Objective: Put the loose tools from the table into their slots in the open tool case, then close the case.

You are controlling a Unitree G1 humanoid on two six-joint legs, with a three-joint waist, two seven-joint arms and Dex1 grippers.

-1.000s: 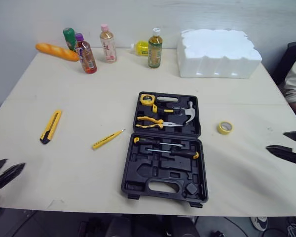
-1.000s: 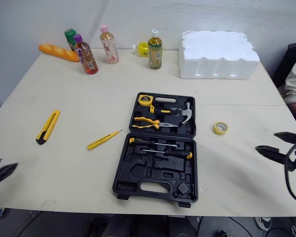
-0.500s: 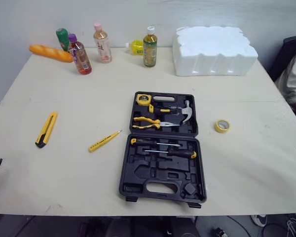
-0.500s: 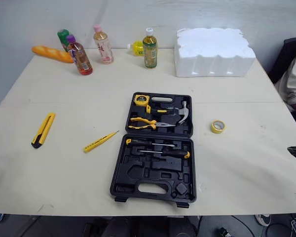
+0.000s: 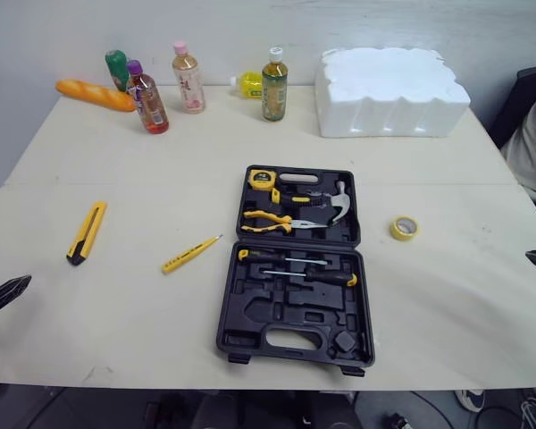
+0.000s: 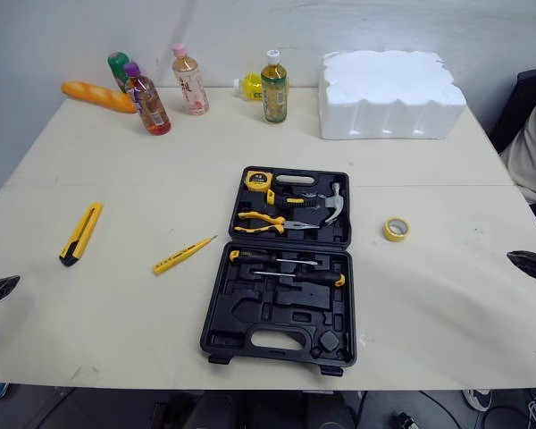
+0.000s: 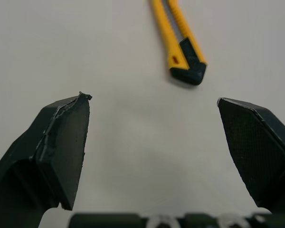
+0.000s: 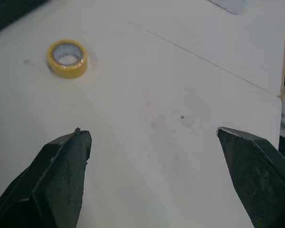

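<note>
Head view: open tool case (image 5: 295, 277) centred on counter (image 5: 143, 161); utility knife (image 5: 87, 231) and yellow screwdriver (image 5: 192, 254) at its 9 o'clock, tape roll (image 5: 405, 228) at 3.
Left wrist: left hand (image 7: 152, 99) spread wide, knife ahead; best straddled crosswise, mid-body.
Right wrist: right hand (image 8: 150, 131) wide, empty.

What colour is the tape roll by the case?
The tape roll is yellow, clearest in the right wrist view.

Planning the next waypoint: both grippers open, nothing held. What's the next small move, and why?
Probably ease the left gripper forward past the utility knife to the yellow screwdriver: the gripper is open and empty, the screwdriver lies loose on the table beyond the knife, and the tool case has bare slots.
</note>
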